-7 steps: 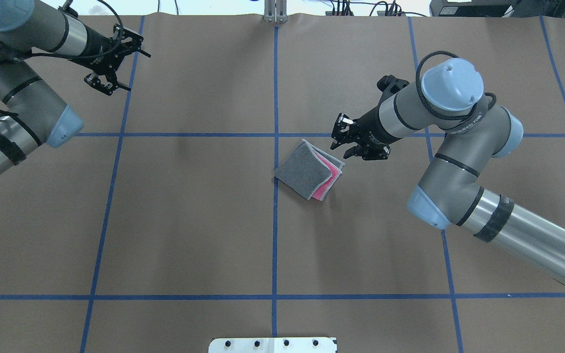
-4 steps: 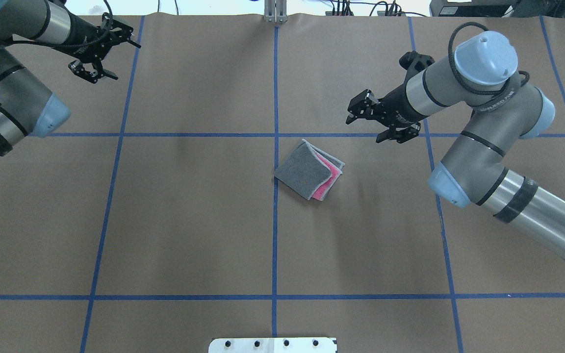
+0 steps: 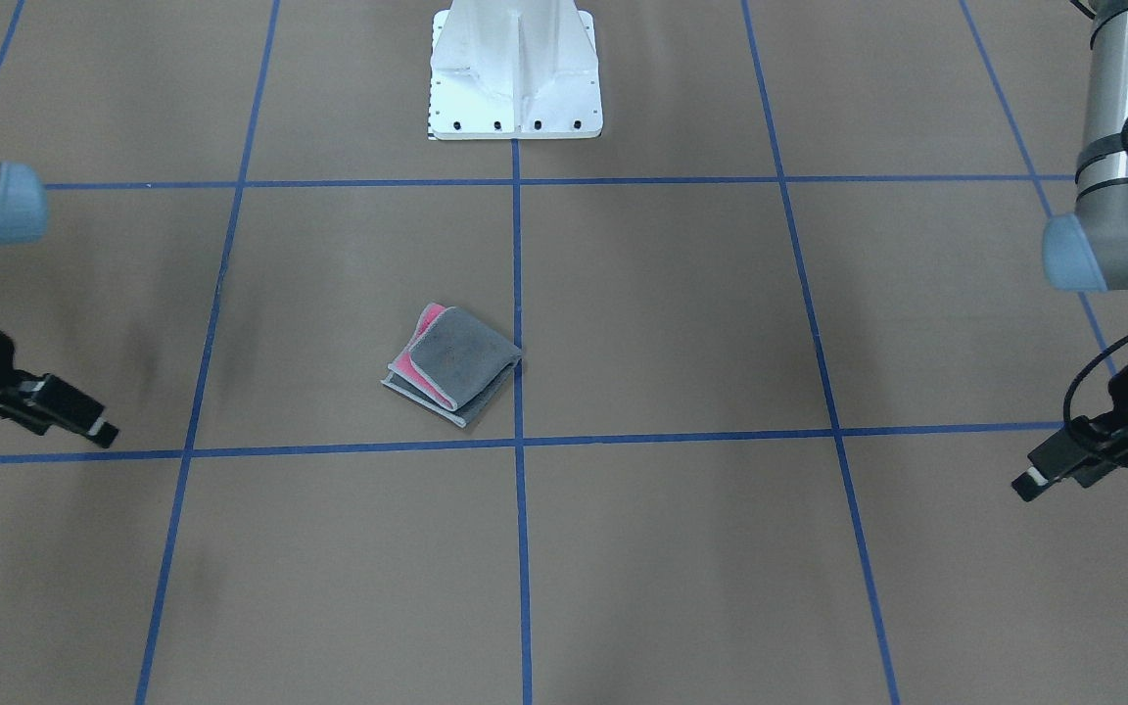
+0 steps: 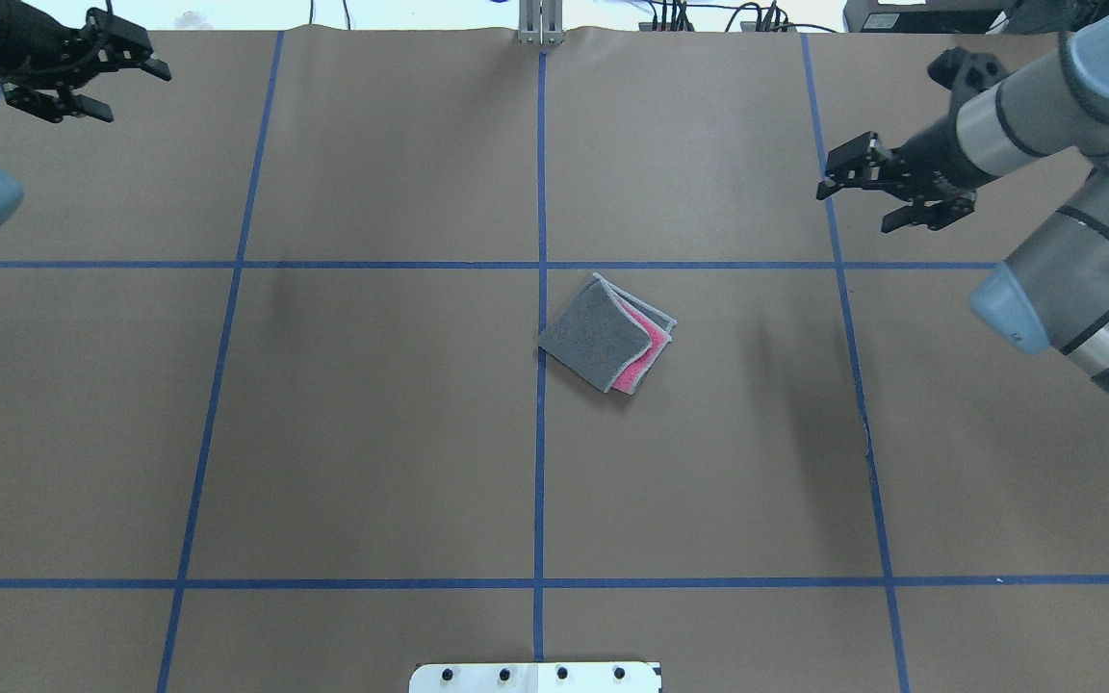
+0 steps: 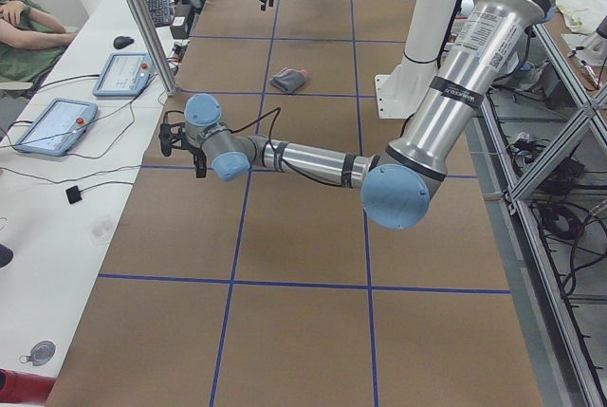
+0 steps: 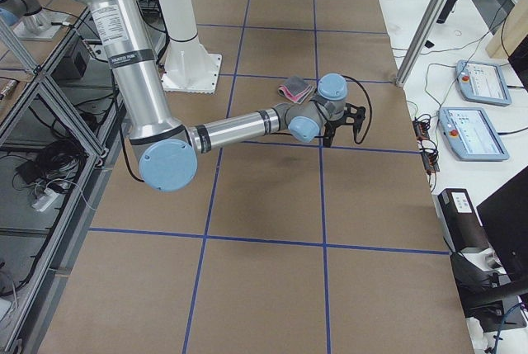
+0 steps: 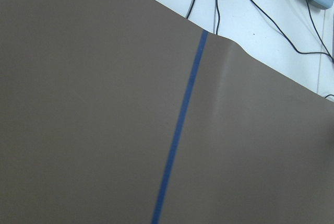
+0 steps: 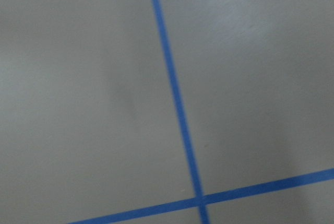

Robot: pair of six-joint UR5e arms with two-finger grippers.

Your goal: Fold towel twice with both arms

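Lying folded on taped table (image 4: 372,433), one towel (image 4: 603,332), left gripper (image 4: 136,94) and right gripper (image 4: 853,207) both spread, well apart, one pedestal (image 3: 515,69), two tablets (image 5: 123,73).

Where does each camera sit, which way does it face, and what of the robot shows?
Front-facing: across the table, facing the base; left pincer at view's right, right pincer at view's left.
Overhead: behind the robot, looking down; both pincers near the far side.
Exterior left: table's end, looking along it; left arm near.
Exterior right: opposite end; right arm near.
Left wrist: down at paper, tape line; no pincer.
Right wrist: down at a tape crossing; no pincer.
Shared: four exterior views show the towel.
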